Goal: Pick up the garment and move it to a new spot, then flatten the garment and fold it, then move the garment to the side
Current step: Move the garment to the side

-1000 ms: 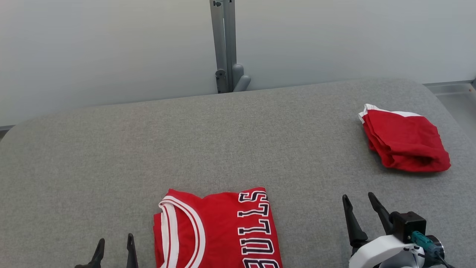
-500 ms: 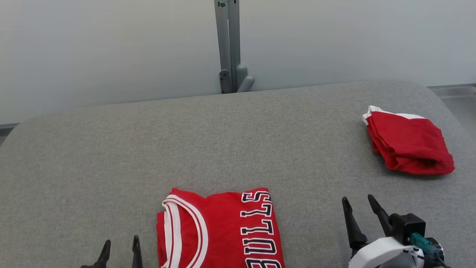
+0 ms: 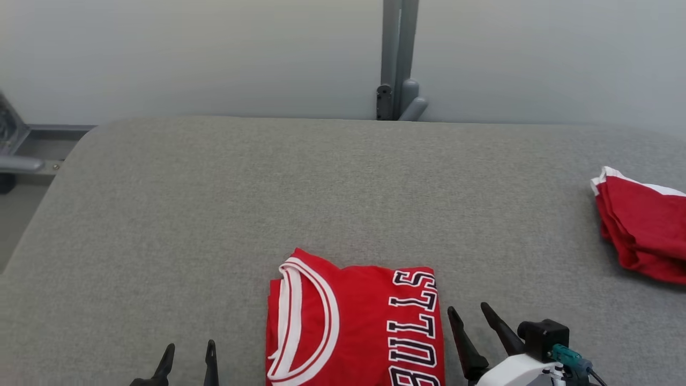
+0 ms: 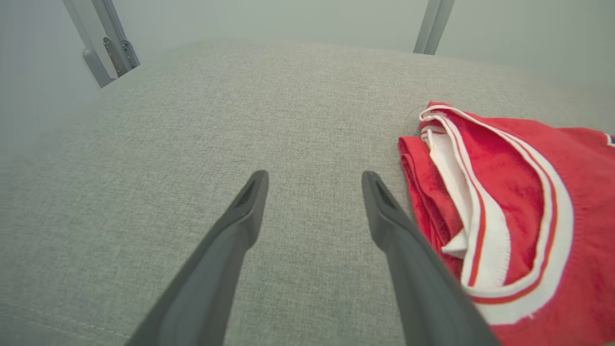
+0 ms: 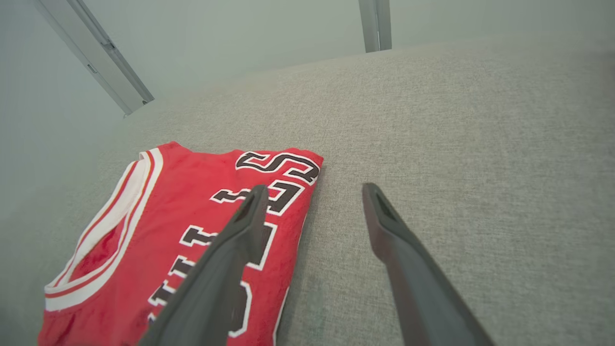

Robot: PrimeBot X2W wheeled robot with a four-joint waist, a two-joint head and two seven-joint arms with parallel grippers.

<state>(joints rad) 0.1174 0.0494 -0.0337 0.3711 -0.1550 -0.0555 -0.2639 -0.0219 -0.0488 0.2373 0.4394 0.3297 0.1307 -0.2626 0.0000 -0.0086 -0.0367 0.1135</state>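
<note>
A folded red basketball jersey (image 3: 359,321) lies flat on a grey woven-fabric table (image 3: 187,203) with rounded corners, between the two pincers. It forms a neat rectangle of matte knit cloth. A curved neckline banded in white and red sits on the side nearest the left pincer (image 3: 190,346). Black block letters with white outlines, reading "BULLS", run along the side nearest the right pincer (image 3: 468,309).

The lettering runs away from the pincers, with the S at the far end. The jersey's near end is cut off by the bottom edge of the head view. In the left wrist view, stacked folded layers show at the jersey's neckline edge, just beside the left pincer's fingers.

Both pincers are made of long, dark, tapering fingers. Each is spread wide apart, holds nothing, and points away from the robot over the table. In the right wrist view, one finger of the right pincer crosses in front of the lettering; whether it touches the cloth cannot be told.

Far out beyond the right pincer lies a crumpled red cloth with a white edge (image 3: 643,236), well apart from the jersey. A grey metal post (image 3: 396,53) stands behind the table's far edge.
</note>
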